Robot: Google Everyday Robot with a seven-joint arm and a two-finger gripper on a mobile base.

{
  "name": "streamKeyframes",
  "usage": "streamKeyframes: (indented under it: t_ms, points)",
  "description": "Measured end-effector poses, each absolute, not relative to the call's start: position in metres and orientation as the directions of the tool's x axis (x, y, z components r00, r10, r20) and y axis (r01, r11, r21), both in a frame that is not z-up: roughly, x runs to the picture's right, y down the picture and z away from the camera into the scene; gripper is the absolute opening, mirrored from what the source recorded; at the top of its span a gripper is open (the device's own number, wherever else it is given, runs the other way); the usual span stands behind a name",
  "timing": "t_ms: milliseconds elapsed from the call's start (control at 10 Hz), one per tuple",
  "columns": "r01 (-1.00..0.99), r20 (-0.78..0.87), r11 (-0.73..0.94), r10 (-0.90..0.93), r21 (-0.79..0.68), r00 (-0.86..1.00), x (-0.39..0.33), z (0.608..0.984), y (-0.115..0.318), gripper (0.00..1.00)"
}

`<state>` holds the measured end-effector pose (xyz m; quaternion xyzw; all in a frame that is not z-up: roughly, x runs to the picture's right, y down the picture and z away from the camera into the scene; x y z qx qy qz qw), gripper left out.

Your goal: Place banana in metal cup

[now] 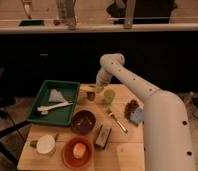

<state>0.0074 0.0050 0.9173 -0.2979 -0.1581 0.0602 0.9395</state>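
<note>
A dark cabinet front [52, 55] fills the room behind the work area, with a pale ledge [92, 27] running across the top. Below it stands a light wooden table [127, 155].

The white robot arm [162, 120] rises thick from the lower right, slopes up and left to a rounded elbow over the table's far edge, then bends steeply down. Its gripper [97, 86] hangs at the far middle of the table, just above the metal cup; it is slightly apart and closing, but whether it is clamped on anything cannot be told.

A green tray [62, 82] lies at the far left with a white utensil [54, 106] in it. In front of it sit a dark bowl [83, 121], an orange bowl [66, 150] and a white mug [45, 145].

The metal cup [91, 95] is a small dark, shiny cylinder, upright near the tray's far right corner, with a light-green cup [109, 96] just beside it on the right.

The banana [86, 88] is a short pale-yellow streak, lying roughly level at the metal cup's rim, right at the gripper's tip. Whether it rests on the rim or is carried cannot be told.
</note>
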Motion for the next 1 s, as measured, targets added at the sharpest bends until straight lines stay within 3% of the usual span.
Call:
streamKeyframes:
  t_ms: [200,1000]
  points:
    - [-0.02,0.262,0.818,0.208,-0.575,0.942,0.007,0.9179,0.0035,0.01]
    - [-0.042,0.265,0.831,0.224,-0.555,0.938,0.0063,0.9227,-0.004,0.0]
